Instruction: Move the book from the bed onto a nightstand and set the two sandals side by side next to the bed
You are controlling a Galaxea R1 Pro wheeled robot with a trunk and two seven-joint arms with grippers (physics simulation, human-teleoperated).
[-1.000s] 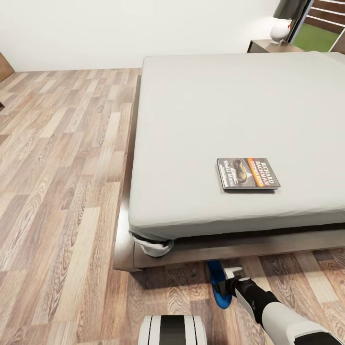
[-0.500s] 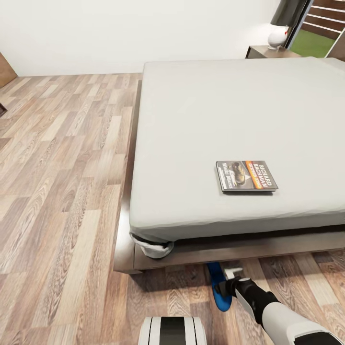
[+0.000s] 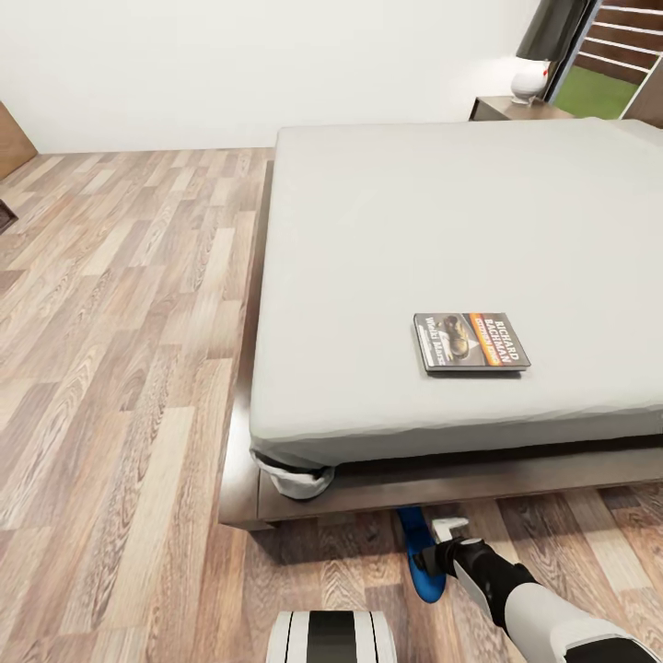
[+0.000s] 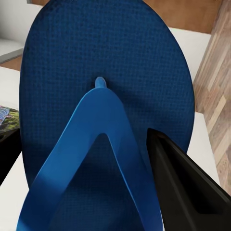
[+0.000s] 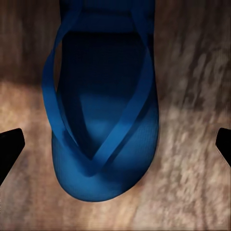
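The book (image 3: 471, 342) lies flat on the grey bed (image 3: 442, 230), close to the near edge and a bit toward the right. Its cover faces up.

On the wood floor (image 3: 120, 368), right by the foot of the bed frame, a blue sandal (image 3: 419, 552) lies flat. One end of it reaches under the frame edge. The right gripper (image 3: 440, 545) is low over this sandal. In the right wrist view the sandal (image 5: 103, 103) lies on the floor with its straps up, and the two dark fingertips (image 5: 9, 149) show far out at each side of it, wide apart and not touching it.

In the left wrist view another blue sandal (image 4: 106, 110) sits very close to the camera, straps facing it. One dark finger (image 4: 185, 192) of the left gripper (image 4: 96, 178) shows by the sandal's side and a dark bit shows at the other side. I cannot tell if they squeeze it.

Far back, past the bed's far corner, stands a nightstand (image 3: 511, 109) with a white lamp (image 3: 531, 78) on top
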